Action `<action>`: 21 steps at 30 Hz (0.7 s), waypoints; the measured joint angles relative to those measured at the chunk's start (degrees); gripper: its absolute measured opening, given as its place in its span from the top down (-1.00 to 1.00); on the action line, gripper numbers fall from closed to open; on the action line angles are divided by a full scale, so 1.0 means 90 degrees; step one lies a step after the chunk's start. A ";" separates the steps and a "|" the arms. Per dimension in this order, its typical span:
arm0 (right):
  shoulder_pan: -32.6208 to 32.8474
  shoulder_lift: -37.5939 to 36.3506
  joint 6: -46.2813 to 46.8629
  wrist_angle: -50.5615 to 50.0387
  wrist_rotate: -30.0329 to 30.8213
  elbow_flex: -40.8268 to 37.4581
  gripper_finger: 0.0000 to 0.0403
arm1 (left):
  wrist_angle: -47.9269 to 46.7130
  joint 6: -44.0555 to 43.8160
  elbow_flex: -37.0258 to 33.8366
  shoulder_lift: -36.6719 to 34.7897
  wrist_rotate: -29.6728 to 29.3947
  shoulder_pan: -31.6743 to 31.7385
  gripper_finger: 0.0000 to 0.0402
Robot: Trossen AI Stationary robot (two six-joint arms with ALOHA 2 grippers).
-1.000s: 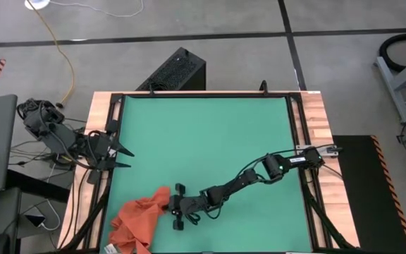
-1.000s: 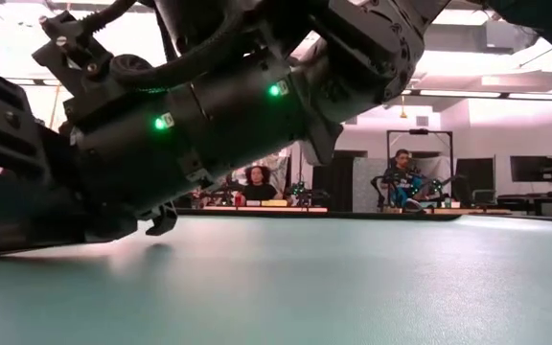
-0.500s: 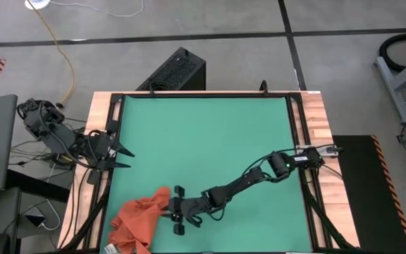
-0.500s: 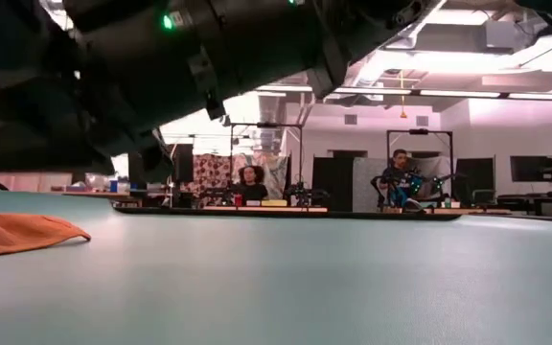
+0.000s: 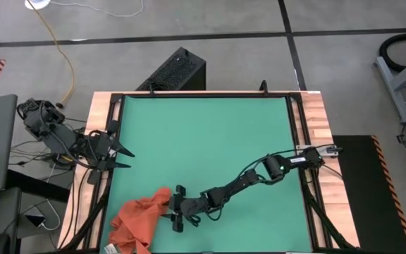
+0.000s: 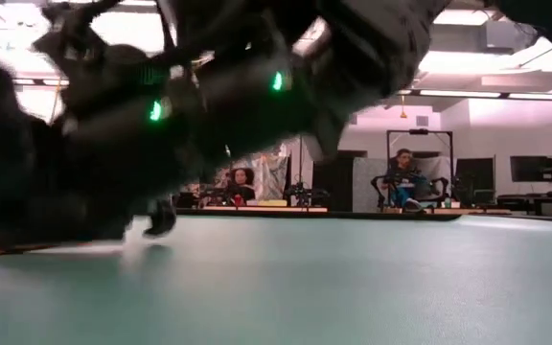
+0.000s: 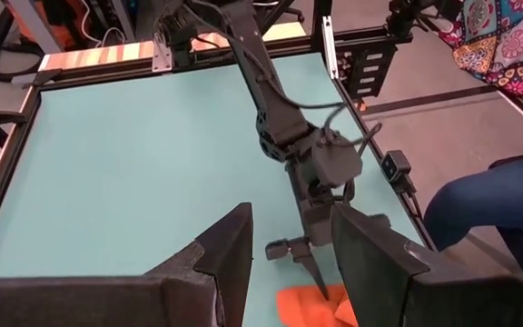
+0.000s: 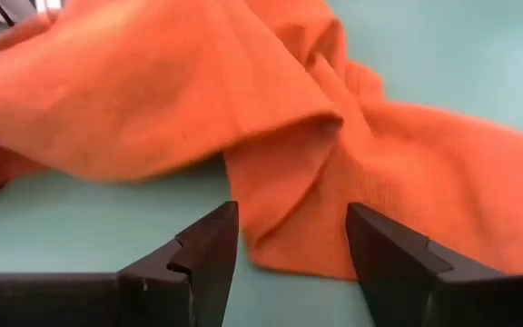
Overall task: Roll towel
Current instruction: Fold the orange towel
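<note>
The orange-red towel (image 5: 138, 217) lies crumpled in loose folds on the green mat's near left corner. It also shows in the right wrist view (image 8: 198, 91) and the left wrist view (image 7: 320, 304). My right gripper (image 5: 172, 208) is open and low over the mat at the towel's right edge. In its wrist view (image 8: 289, 236) a folded corner of the towel (image 8: 284, 227) lies ahead of and between the two fingers, and I see no touch. My left gripper (image 5: 129, 159) is open and empty at the mat's left edge, far of the towel. The white tag shows at the towel's near edge.
The green mat (image 5: 203, 134) lies inside a black rail frame on a wooden table. A black box (image 5: 176, 69) stands beyond the far edge. My right arm (image 6: 209, 105) fills much of the low view. People sit in the room behind (image 6: 405, 177); a person's leg (image 7: 488, 200) shows near the table.
In the low view my right arm rose, uncovering the towel, and has come down low over the mat again. In the high view its gripper stays at the towel's right edge, open. The towel has kept its shape and place.
</note>
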 joint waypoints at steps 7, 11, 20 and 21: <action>0.0007 0.0699 0.0082 -0.1020 0.0132 0.1243 -0.12 | -0.0030 0.0000 0.0000 0.0031 -0.0002 0.0000 0.30; 0.0075 0.0814 0.0220 -0.2312 0.0678 0.1822 0.10 | -0.0038 -0.0008 0.0000 0.0055 -0.0002 -0.0001 0.30; 0.0167 0.0563 0.0215 -0.3272 0.1195 0.2049 0.93 | -0.0064 -0.0164 0.0000 0.0071 -0.0002 -0.0001 0.29; 0.0197 0.0459 0.0215 -0.3589 0.1330 0.2062 0.95 | -0.0070 -0.0206 0.0000 0.0073 0.0002 0.0000 0.29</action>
